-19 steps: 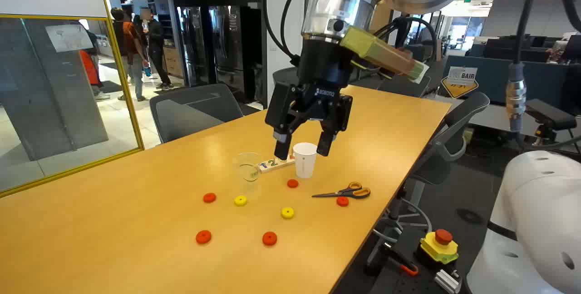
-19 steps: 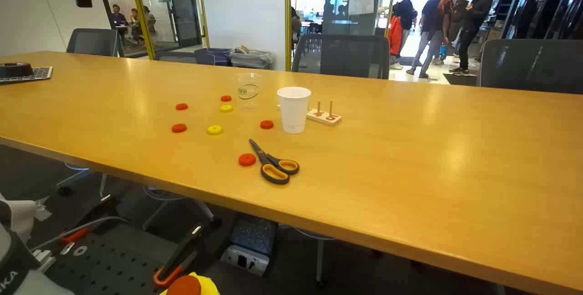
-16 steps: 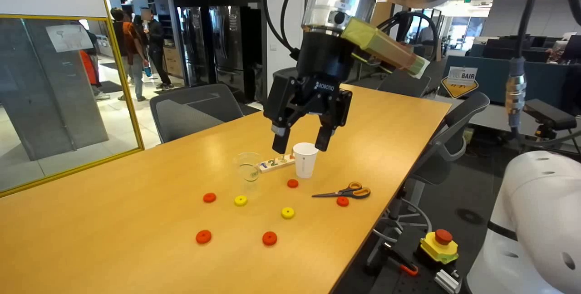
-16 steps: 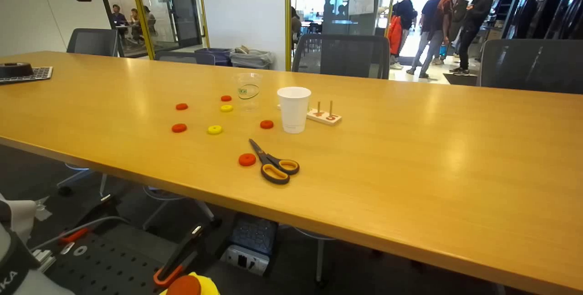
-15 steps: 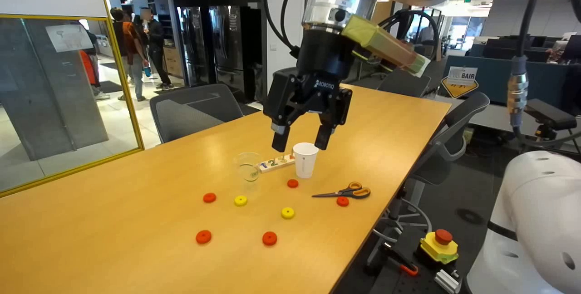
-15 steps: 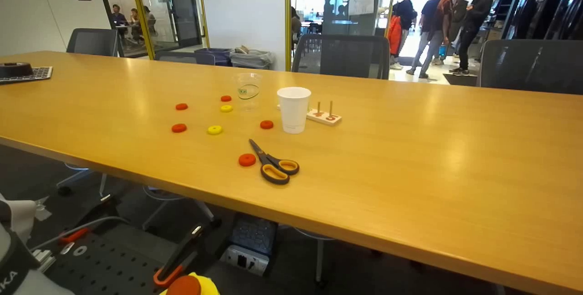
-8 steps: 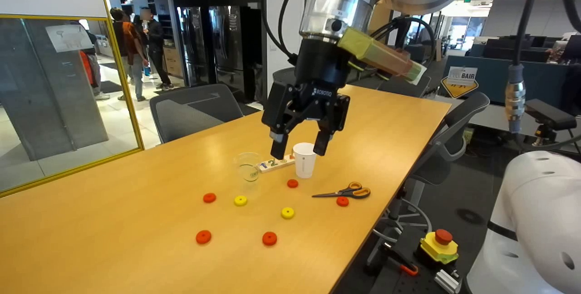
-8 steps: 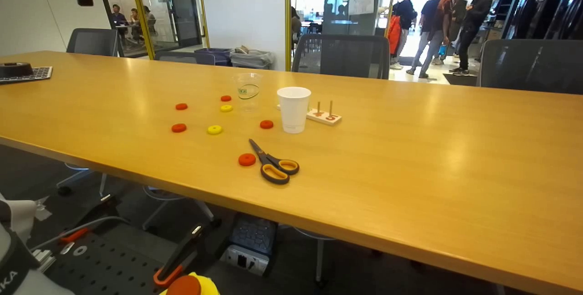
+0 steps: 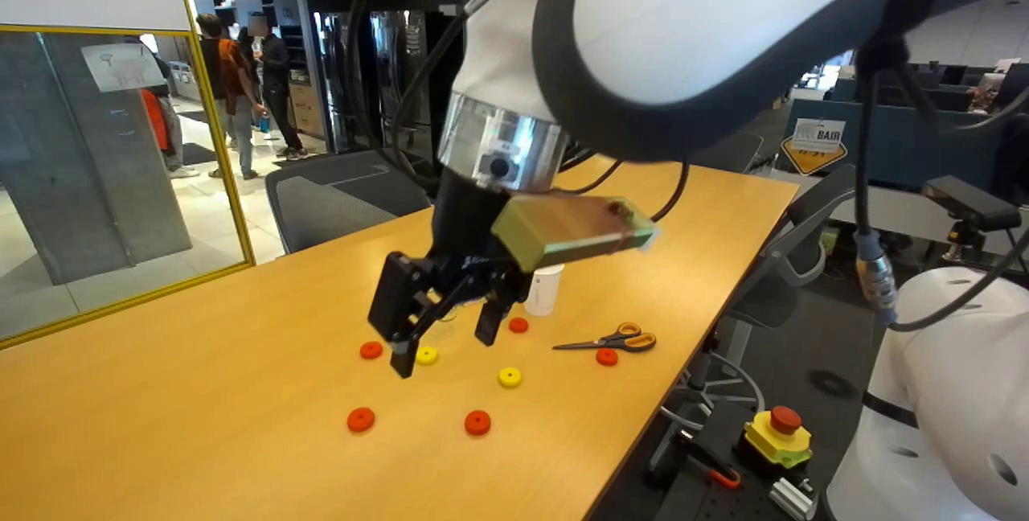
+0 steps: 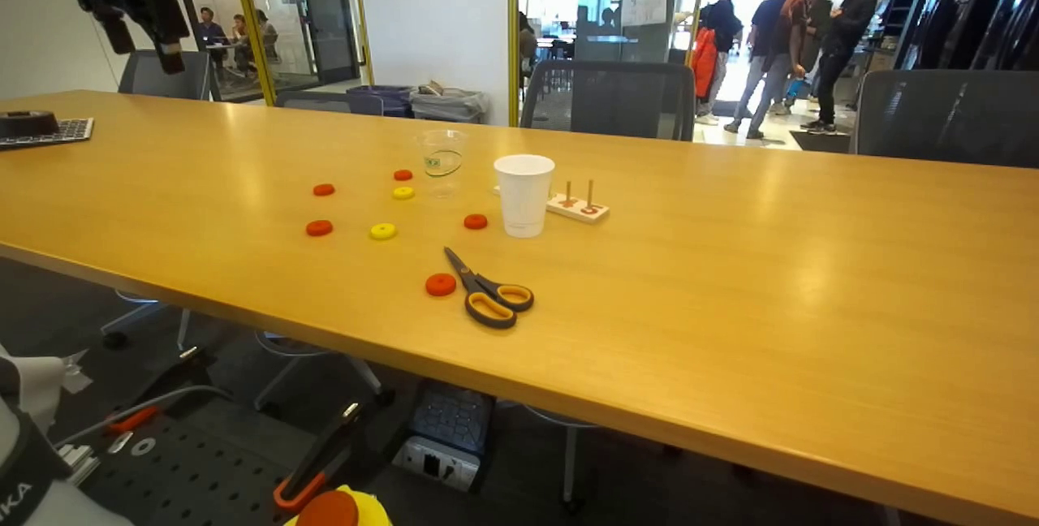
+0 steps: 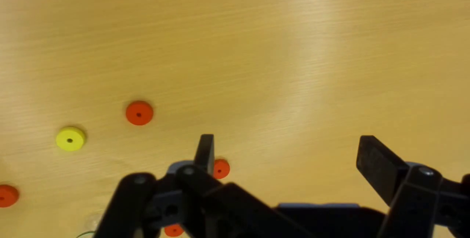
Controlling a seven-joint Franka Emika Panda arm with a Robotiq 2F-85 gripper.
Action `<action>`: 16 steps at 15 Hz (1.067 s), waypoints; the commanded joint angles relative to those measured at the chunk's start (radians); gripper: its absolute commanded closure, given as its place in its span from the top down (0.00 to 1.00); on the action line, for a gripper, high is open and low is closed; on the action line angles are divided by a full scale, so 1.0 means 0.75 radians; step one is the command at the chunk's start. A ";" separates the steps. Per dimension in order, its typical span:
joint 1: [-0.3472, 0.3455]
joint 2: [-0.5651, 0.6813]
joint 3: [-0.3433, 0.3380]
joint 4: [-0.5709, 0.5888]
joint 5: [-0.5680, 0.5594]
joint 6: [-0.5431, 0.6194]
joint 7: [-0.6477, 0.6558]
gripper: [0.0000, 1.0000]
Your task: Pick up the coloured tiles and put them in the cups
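Hovering empty, fingers [image 11: 380, 168] spread above worktop [image 11: 257, 65]. Red discs [image 10: 319, 228], yellow discs [image 10: 383, 231] lie outside white paper cup [image 10: 523, 197], clear plastic cup [image 10: 443, 165]. Pick-up stage, likely; next: centre over one disc, lower, pinch.

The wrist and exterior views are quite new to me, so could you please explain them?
The machine is a single robot arm ending in a two-fingered end effector. The wrist view is taken from its wrist, looking down; the exterior views are taken from two places outside the robot. On the table lie five red tiles, two yellow tiles, scissors and a numbered peg board; a white cup and a clear cup stand upright. The end effector hangs open above the table, holding nothing.
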 commanded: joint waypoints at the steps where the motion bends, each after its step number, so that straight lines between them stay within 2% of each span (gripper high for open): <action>1: 0.016 0.232 0.079 0.040 -0.096 0.254 0.049 1.00; 4: 0.007 0.402 0.127 0.058 -0.251 0.424 0.073 1.00; 8: -0.015 0.616 0.153 0.092 -0.591 0.566 0.177 1.00; 10: -0.007 0.721 0.128 0.142 -0.780 0.569 0.239 1.00; 11: -0.054 0.790 0.162 0.189 -0.878 0.554 0.279 1.00; 13: -0.047 0.908 0.127 0.281 -1.069 0.523 0.368 1.00; 16: -0.023 1.069 0.066 0.418 -1.237 0.484 0.438 1.00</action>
